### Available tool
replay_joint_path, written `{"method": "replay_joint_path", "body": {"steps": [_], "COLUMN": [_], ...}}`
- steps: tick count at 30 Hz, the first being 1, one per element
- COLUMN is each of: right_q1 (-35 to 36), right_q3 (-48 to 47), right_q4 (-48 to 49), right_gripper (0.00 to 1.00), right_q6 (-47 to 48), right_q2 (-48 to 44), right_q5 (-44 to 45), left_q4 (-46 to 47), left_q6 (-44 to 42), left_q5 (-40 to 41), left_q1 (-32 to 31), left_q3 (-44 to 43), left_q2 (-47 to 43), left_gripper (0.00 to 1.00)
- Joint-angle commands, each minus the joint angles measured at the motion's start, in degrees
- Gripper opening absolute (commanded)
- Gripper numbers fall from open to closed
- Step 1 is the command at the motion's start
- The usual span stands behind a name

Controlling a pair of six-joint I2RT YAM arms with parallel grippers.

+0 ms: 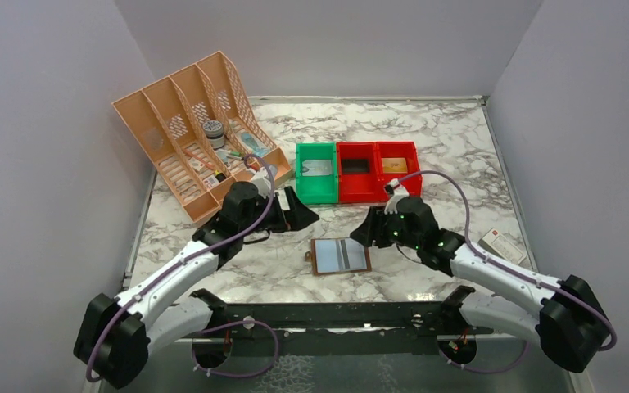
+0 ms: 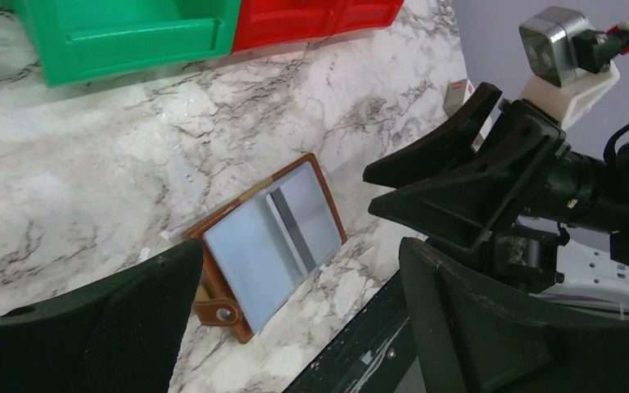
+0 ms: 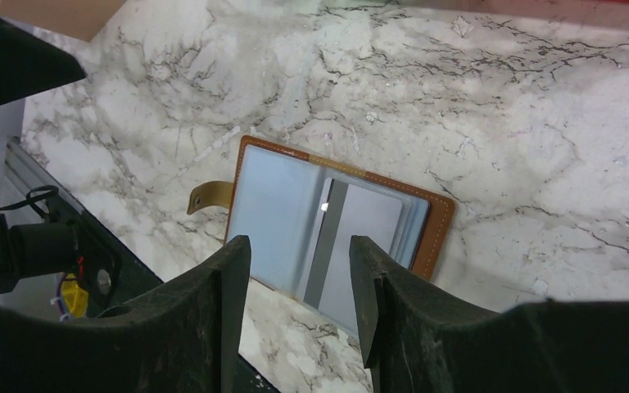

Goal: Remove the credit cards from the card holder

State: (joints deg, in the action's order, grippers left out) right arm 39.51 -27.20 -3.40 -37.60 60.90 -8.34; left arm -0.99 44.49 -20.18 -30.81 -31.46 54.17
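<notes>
The brown leather card holder (image 1: 340, 255) lies open and flat on the marble near the front edge, its snap tab (image 2: 217, 311) sticking out to one side. A pale grey-blue credit card lies in one half, and it carries a darker band (image 3: 328, 233). My left gripper (image 1: 299, 214) hovers just up and left of the card holder, jaws wide open and empty. My right gripper (image 1: 366, 232) hovers at its upper right, jaws apart with nothing between them. In the right wrist view, that gripper's fingers (image 3: 228, 270) frame the holder's near edge (image 3: 436, 221).
A green bin (image 1: 316, 172) and two red bins (image 1: 377, 168) stand behind the holder. An orange file organizer (image 1: 196, 135) with small items sits at the back left. A small white-and-red box (image 1: 504, 244) lies at the right. The black base rail (image 1: 328, 315) runs along the front.
</notes>
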Motion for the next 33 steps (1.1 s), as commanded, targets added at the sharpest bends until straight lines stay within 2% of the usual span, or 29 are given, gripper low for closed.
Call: {"method": "replay_joint_path", "body": {"steps": [1, 5, 7, 12, 15, 18, 20, 21, 23, 24, 27, 33], "right_q1": [-0.2, -0.1, -0.1, -0.2, -0.1, -0.1, -0.1, -0.2, -0.3, -0.5, -0.6, -0.6], "right_q3": [4.1, 3.4, 1.7, -1.7, -2.6, -2.9, -2.8, -3.3, -7.2, -8.9, -9.1, -6.4], "right_q4": [3.1, 2.4, 0.8, -1.0, 1.0, 1.4, 1.5, 0.3, -9.1, -11.9, -9.9, -6.0], "right_gripper": [0.49, 0.49, 0.48, 0.39, 0.35, 0.33, 0.32, 0.30, 0.27, 0.26, 0.24, 0.23], "right_q6": [-1.8, -0.4, 0.0, -0.4, -1.6, -4.0, -3.4, -0.2, 1.3, 1.5, 3.8, 1.3], "right_q2": [-6.2, -8.9, -8.1, -2.0, 1.5, 4.3, 6.2, 7.2, 10.4, 12.0, 14.3, 14.0], "right_q5": [2.3, 3.8, 3.6, -1.3, -5.7, -6.3, -4.7, -2.3, 8.7, 11.2, 3.4, -4.4], "left_q4": [12.8, 9.8, 8.5, 8.2, 8.1, 6.9, 6.1, 5.9, 7.2, 9.4, 12.4, 9.7], "left_q6": [2.9, -0.9, -1.2, 1.0, 1.9, 2.7, 4.4, 6.1, 10.7, 12.3, 13.3, 12.8], "left_q5": [-0.1, 4.1, 5.6, 10.3, 10.6, 10.6, 12.8, 14.2, 15.8, 16.4, 17.4, 17.6], "left_q1": [-3.4, -10.1, -11.6, -14.6, -15.4, -16.1, -16.8, -17.1, -18.0, -18.9, -20.2, -21.1], "left_q3": [-1.7, -5.4, -6.6, -6.7, -6.3, -7.2, -7.0, -6.5, -4.3, -2.9, -2.1, -3.9], "left_q2": [5.0, 10.5, 13.4, 16.0, 17.7, 20.2, 21.1, 21.4, 21.8, 22.0, 23.7, 27.1], "left_gripper": [0.91, 0.89, 0.83, 0.76, 0.69, 0.62, 0.55, 0.53, 0.49, 0.48, 0.48, 0.44]}}
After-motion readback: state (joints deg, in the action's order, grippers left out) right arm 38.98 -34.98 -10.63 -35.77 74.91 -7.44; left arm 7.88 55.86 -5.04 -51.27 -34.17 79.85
